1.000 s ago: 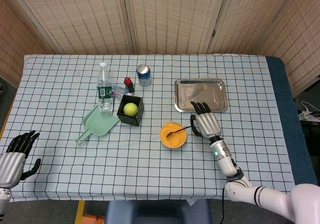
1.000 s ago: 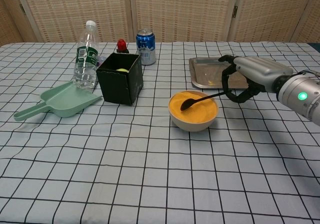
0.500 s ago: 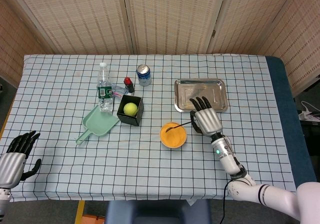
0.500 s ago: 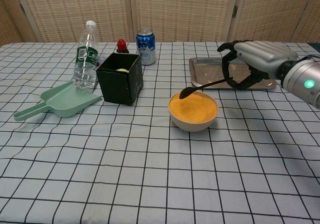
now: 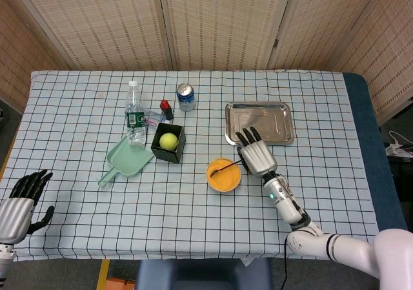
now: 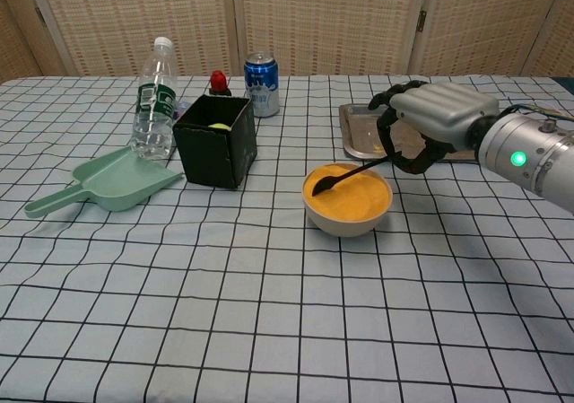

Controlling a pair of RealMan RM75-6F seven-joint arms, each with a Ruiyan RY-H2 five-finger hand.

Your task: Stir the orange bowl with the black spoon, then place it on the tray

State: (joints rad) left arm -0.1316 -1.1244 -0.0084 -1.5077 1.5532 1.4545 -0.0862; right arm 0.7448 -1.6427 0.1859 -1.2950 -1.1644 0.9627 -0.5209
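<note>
shiny metal tray (image 5: pixel 259 123) - checked cloth tablecloth (image 5: pixel 193 219)

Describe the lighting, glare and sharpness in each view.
Head view: even overhead light, the tray shows a soft sheen, everything sharp. Chest view: the orange bowl casts a faint shadow, the right robot hand shows bright highlights, and a green light glows on its wrist.

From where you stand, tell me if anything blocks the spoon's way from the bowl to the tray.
Nothing visible does. The right hand holds the spoon with its tip in the bowl. The tray lies just behind the bowl, with only bare tablecloth between them and nothing on it.
</note>
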